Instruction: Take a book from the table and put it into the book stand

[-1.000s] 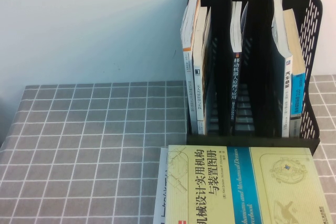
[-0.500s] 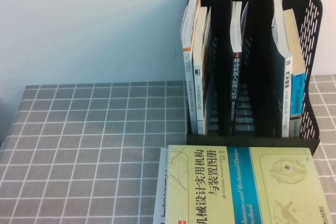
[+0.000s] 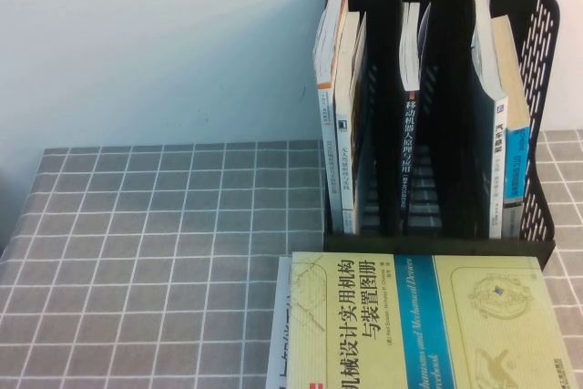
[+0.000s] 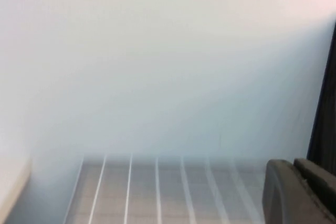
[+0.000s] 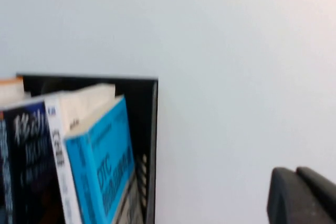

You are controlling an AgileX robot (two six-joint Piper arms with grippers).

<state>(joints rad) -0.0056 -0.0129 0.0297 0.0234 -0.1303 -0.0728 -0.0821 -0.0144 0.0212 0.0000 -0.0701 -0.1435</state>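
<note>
The book point(image 3: 428, 325), pale yellow-green with a blue band, lies flat at the front right of the table point(image 3: 164, 243), just in front of the book stand point(image 3: 544, 88). The black three-slot stand holds several upright books. Neither arm appears in the high view. In the left wrist view my left gripper point(image 4: 294, 167) is shut and empty, hovering over the checked cloth point(image 4: 157, 192) beside a dark edge point(image 4: 325, 103). In the right wrist view my right gripper point(image 5: 296, 174) is shut on nothing, facing the wall next to the stand's side point(image 5: 144, 129).
A white magazine point(image 3: 278, 334) sticks out from under the book's left edge. A bright blue book point(image 5: 102, 166) stands in the stand's rightmost slot. The pale wall point(image 3: 164, 43) rises directly behind the table and the stand. Bare checked cloth covers the left half.
</note>
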